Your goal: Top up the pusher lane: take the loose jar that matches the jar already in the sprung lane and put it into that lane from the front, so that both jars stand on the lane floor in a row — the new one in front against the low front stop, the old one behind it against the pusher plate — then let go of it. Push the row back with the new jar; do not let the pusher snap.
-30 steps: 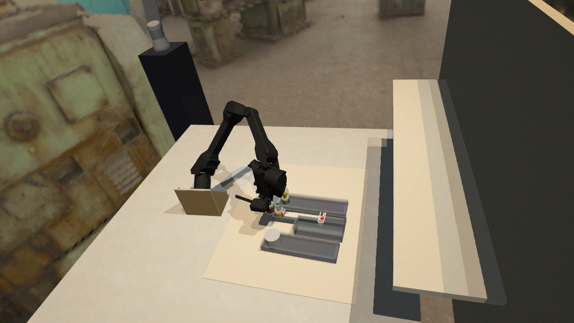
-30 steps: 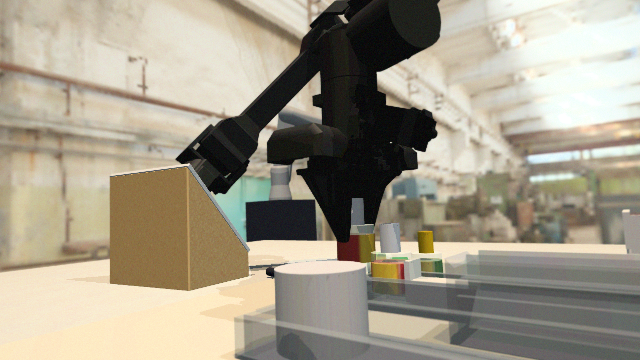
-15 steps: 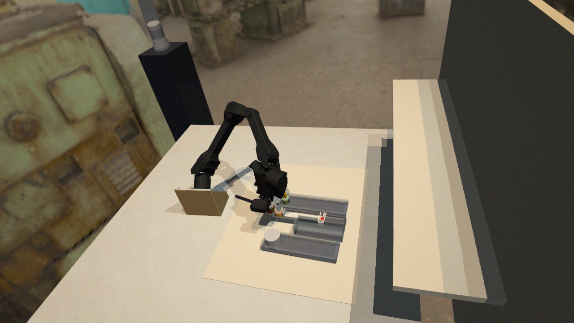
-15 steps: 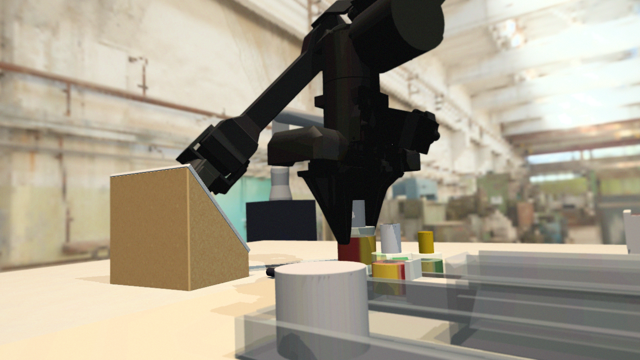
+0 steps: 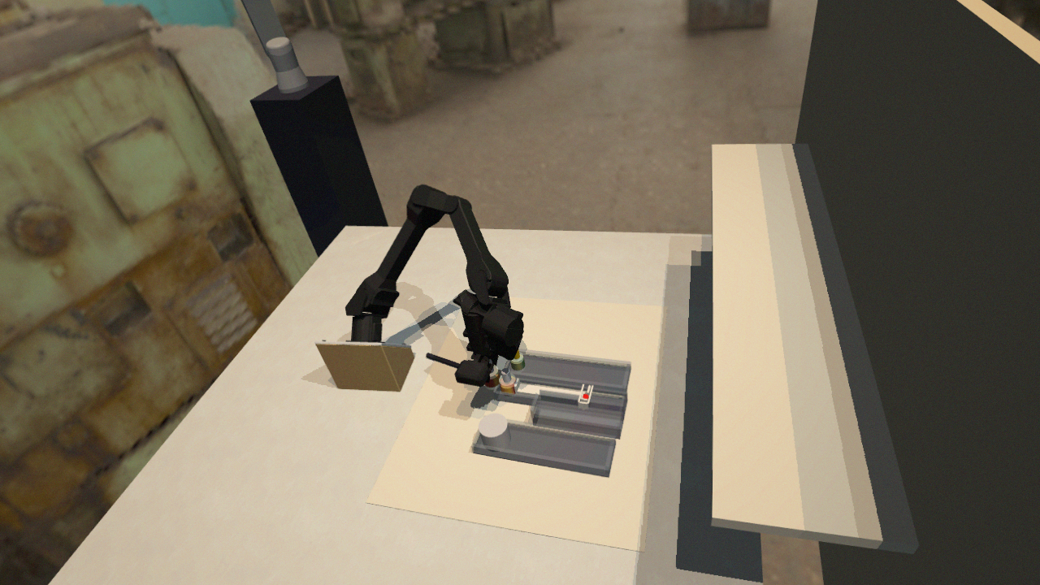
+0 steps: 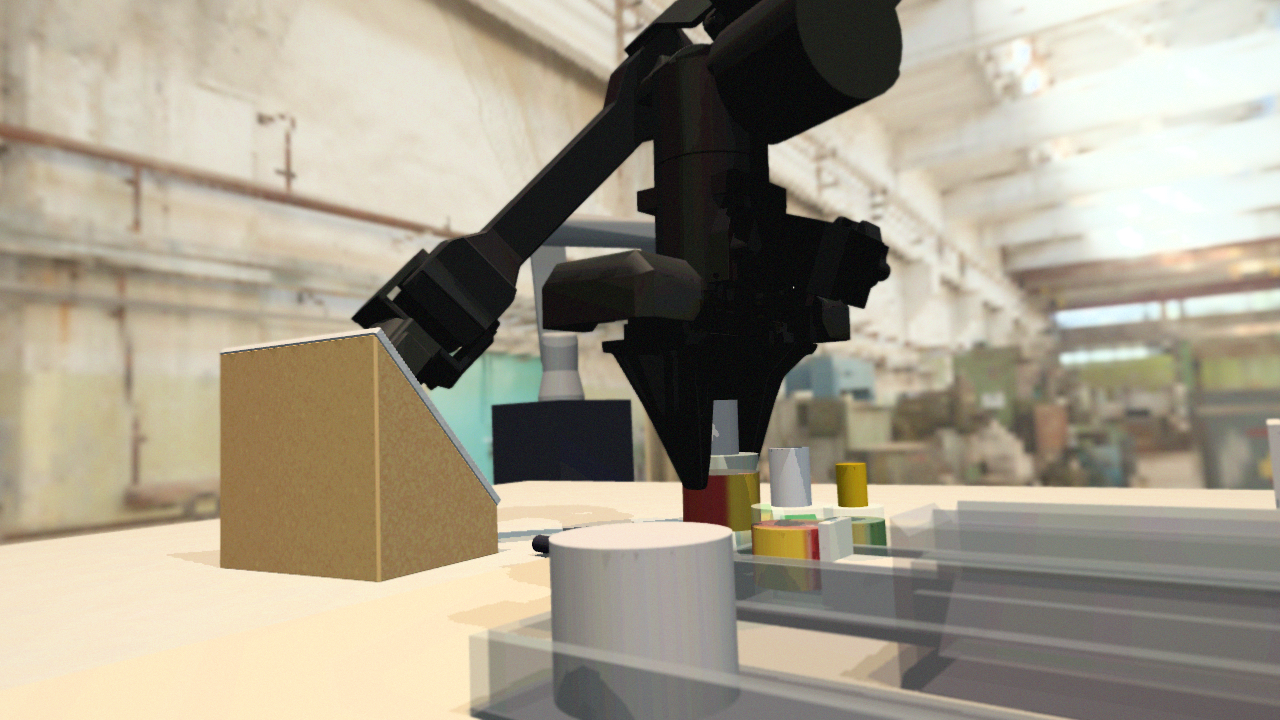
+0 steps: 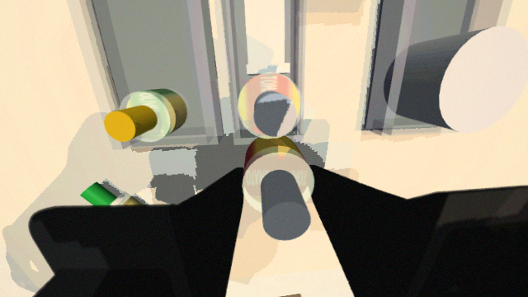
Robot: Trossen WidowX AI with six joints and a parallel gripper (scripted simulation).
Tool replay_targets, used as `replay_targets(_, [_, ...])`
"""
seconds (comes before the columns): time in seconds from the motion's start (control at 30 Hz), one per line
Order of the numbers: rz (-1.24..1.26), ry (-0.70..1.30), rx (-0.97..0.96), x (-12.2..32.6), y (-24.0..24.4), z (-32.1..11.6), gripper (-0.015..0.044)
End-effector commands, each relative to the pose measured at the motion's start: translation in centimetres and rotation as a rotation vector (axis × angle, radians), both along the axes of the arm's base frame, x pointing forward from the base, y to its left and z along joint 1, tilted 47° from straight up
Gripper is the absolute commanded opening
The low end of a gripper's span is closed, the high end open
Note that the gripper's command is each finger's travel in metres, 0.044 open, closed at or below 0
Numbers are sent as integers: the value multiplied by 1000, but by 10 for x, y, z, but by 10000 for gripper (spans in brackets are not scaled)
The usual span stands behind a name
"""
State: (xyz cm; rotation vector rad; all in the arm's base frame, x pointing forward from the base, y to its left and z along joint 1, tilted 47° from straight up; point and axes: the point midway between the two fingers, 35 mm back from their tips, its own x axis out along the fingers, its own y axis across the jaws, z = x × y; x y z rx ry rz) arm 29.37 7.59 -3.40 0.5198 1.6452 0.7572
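Red-and-yellow jar (image 7: 275, 173): I have it clamped in the hand (image 7: 276, 183) — just before the middle lane (image 7: 264, 37).
Done: pickup.
Left: push its twin (image 7: 269, 105) back, release.
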Motion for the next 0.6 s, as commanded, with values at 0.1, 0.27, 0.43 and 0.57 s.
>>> replay_targets(0.1, [-3,-31,5,13,3,1,0])
replay_targets(0.27, [-3,-32,5,16,4,1,0])
replay_targets(0.43, [-3,-32,5,18,4,1,0])
replay_targets(0.57, [-3,-32,5,20,5,1,0])
